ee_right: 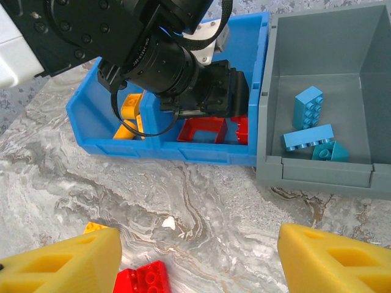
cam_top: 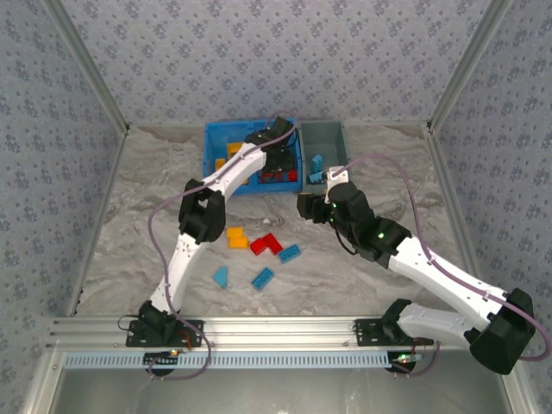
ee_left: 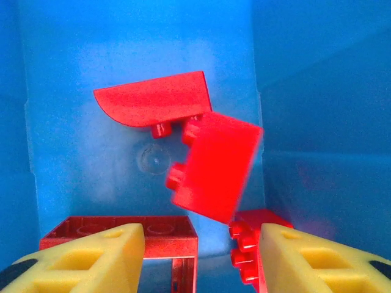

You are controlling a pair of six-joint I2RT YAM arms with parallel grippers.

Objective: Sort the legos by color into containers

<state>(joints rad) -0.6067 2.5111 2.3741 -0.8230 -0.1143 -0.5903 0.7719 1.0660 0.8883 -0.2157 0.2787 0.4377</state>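
My left gripper (ee_left: 201, 256) hangs open inside the right compartment of the blue bin (cam_top: 216, 138). A red brick (ee_left: 214, 165), blurred and tilted, is clear of both fingers. Around it lie a red wedge (ee_left: 156, 97), a red open frame (ee_left: 122, 235) and another red brick (ee_left: 253, 244). My right gripper (ee_right: 198, 262) is open above bare table in front of the bins, holding nothing. On the table lie an orange brick (cam_top: 235, 237), a red L-shaped piece (cam_top: 266, 246), two light blue bricks (cam_top: 290, 253) (cam_top: 263, 278) and a light blue wedge (cam_top: 221, 276).
The grey bin (ee_right: 317, 171) holds three light blue bricks (ee_right: 308, 137). The blue bin's left compartment holds orange bricks (ee_right: 129, 110). The left arm's wrist (ee_right: 183, 67) reaches over the blue bin (ee_right: 165, 149). A red brick (ee_right: 140, 281) lies by my right gripper's left finger.
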